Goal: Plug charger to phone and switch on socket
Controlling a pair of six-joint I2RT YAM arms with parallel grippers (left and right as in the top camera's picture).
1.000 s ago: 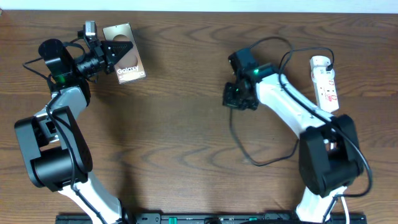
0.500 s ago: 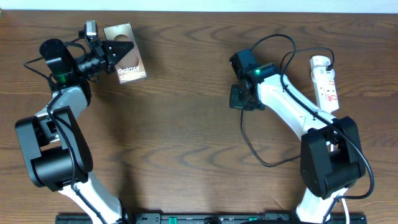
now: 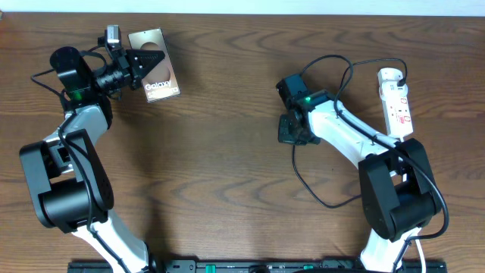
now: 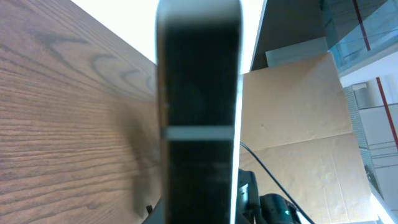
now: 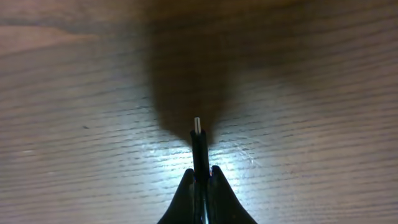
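The bronze-brown phone with white "Galaxy" lettering is held at the table's far left by my left gripper, which is shut on it. In the left wrist view the phone's dark edge fills the middle. My right gripper is shut on the charger's connector, whose small silver tip points out over the wood. The black charger cable loops behind the right arm. The white socket strip lies at the far right.
The table's far edge runs just behind the phone and the strip. A cardboard panel stands beyond the table in the left wrist view. My right arm's base is at the front right.
My right gripper has shifted and turned slightly, pulling the cable loop with it. The left gripper and the phone have not moved.
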